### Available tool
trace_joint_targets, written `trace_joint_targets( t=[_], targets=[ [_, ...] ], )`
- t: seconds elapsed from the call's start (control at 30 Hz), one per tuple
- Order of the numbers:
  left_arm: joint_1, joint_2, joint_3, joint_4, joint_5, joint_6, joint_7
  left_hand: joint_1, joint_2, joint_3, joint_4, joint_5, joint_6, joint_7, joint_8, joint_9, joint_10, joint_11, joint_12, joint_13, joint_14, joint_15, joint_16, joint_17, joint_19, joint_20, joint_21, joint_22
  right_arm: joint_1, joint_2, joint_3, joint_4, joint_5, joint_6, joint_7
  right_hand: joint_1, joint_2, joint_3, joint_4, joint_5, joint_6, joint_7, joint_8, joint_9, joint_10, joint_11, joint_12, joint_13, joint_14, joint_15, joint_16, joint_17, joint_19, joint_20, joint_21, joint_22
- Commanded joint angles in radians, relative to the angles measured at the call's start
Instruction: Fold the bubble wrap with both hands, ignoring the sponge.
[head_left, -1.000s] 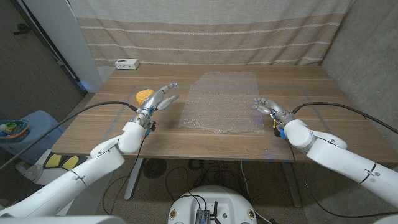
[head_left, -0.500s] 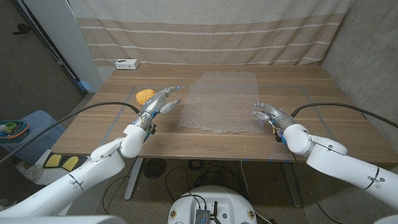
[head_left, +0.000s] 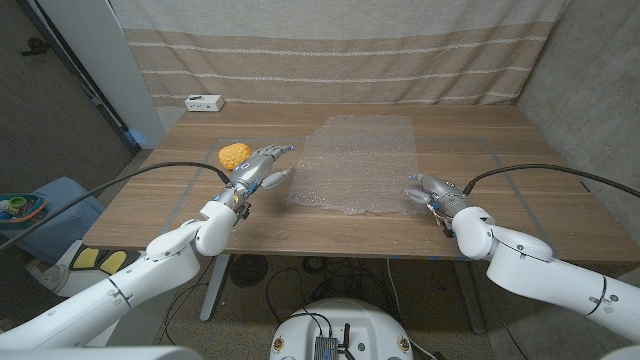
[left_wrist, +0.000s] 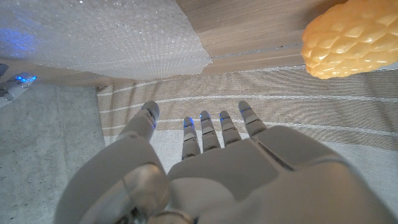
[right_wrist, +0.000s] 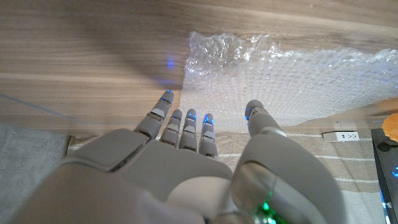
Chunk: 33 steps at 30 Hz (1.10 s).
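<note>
Table: matt brown wood grain. Bubble wrap: clear, glossy, bumpy plastic. Sponge: yellow, bumpy surface. Both hands: smooth grey, slightly shiny. Curtain: striped woven cloth.

- bubble wrap – clear and see-through, covered in tiny bubbles
- sponge – yellow-orange, bumpy scale pattern
- table – brown wood with long grain lines
- curtain – beige with pale stripes
- left hand and right hand – silver-grey, blue lights on fingertips

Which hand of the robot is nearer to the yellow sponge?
Left. The left hand is just beside the sponge, while the right hand is across the bubble wrap, at its near right corner.
</note>
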Motion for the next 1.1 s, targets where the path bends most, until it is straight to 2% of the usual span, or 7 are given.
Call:
trace_joint_targets(
  t=[0.03,0.23,0.6,0.77,0.97,1.03,1.1],
  targets=[
    [-0.038,0.024,0.042,0.002,0.102,0.042,-0.087,0.013,-0.005,-0.004,-0.004,0.004,-0.012,-0.006,-0.004,0.003,-0.009,-0.005,-0.004,0.003,-0.015,0.003,-0.003,0.003,-0.01,-0.004,-0.008,0.003,0.03,-0.02,-0.11,-0.071,-0.107,-0.123,0.044,0.019,-0.001,0.011,-0.001,-0.001,0.001,-0.004,-0.002,0.005,0.004,-0.005,-0.001,0.003,0.004,-0.007,0.003,0.003,0.004,0.005,0.0,0.002],
    [-0.063,0.034,0.063,0.002,0.129,0.046,-0.135,0.021,-0.022,-0.008,-0.013,0.003,-0.017,-0.015,-0.001,0.003,-0.01,-0.015,-0.006,0.003,-0.018,-0.003,0.002,0.003,-0.001,-0.007,-0.009,0.002,0.062,-0.026,-0.167,-0.08,-0.169,-0.168,0.09,0.029,-0.007,0.014,-0.007,-0.001,0.0,-0.004,-0.004,0.005,0.003,-0.013,-0.003,0.003,0.008,-0.01,0.001,0.002,0.007,0.006,0.0,0.001],
    [-0.093,0.05,0.092,-0.006,0.197,0.055,-0.191,0.06,-0.092,-0.026,-0.029,-0.006,-0.068,-0.03,-0.003,0.002,-0.056,-0.023,-0.021,0.004,-0.044,-0.004,0.003,0.004,0.006,-0.007,-0.02,0.0,0.094,-0.033,-0.219,-0.073,-0.219,-0.191,0.168,0.076,-0.035,0.029,-0.028,0.002,-0.037,-0.007,-0.019,0.004,-0.012,-0.024,-0.013,0.003,0.006,-0.015,-0.009,-0.001,0.007,0.011,-0.006,0.0],
    [-0.103,0.056,0.096,-0.012,0.198,0.039,-0.22,0.069,-0.109,-0.031,-0.029,-0.01,-0.072,-0.035,0.0,0.002,-0.063,-0.023,-0.022,0.004,-0.05,-0.002,0.004,0.004,0.004,-0.008,-0.024,-0.001,0.123,-0.028,-0.266,-0.065,-0.278,-0.209,0.208,0.116,-0.054,0.043,-0.035,0.003,-0.053,-0.01,-0.022,0.005,-0.028,-0.03,-0.019,0.003,-0.001,-0.02,-0.016,-0.001,0.003,0.012,-0.01,-0.001],
    [-0.117,0.054,0.114,-0.024,0.24,0.055,-0.263,0.08,-0.128,-0.037,-0.03,-0.015,-0.07,-0.03,0.005,0.002,-0.067,-0.025,-0.022,0.005,-0.058,-0.002,0.004,0.005,0.003,-0.007,-0.028,-0.001,0.137,-0.023,-0.285,-0.056,-0.319,-0.206,0.241,0.156,-0.076,0.057,-0.037,0.004,-0.082,-0.017,-0.026,0.005,-0.049,-0.041,-0.025,0.004,-0.008,-0.023,-0.02,-0.001,0.0,0.019,-0.014,-0.001],
    [-0.118,0.05,0.12,-0.028,0.259,0.068,-0.271,0.085,-0.13,-0.037,-0.029,-0.016,-0.069,-0.029,0.006,0.002,-0.065,-0.029,-0.02,0.005,-0.057,-0.003,0.005,0.005,0.005,-0.006,-0.028,-0.001,0.141,-0.017,-0.294,-0.048,-0.339,-0.203,0.246,0.177,-0.079,0.067,-0.037,0.006,-0.088,-0.02,-0.025,0.005,-0.049,-0.047,-0.024,0.005,-0.004,-0.025,-0.018,0.0,0.0,0.02,-0.014,-0.001],
    [-0.117,0.047,0.12,-0.029,0.261,0.072,-0.273,0.092,-0.131,-0.036,-0.029,-0.016,-0.065,-0.027,0.009,0.002,-0.066,-0.031,-0.02,0.005,-0.054,-0.004,0.007,0.005,0.008,-0.006,-0.028,-0.001,0.139,-0.007,-0.303,-0.034,-0.369,-0.192,0.229,0.229,-0.096,0.089,-0.036,0.013,-0.065,-0.028,-0.012,0.005,-0.023,-0.063,-0.012,0.005,0.018,-0.032,-0.013,0.001,0.02,0.017,-0.009,-0.001]
  ],
)
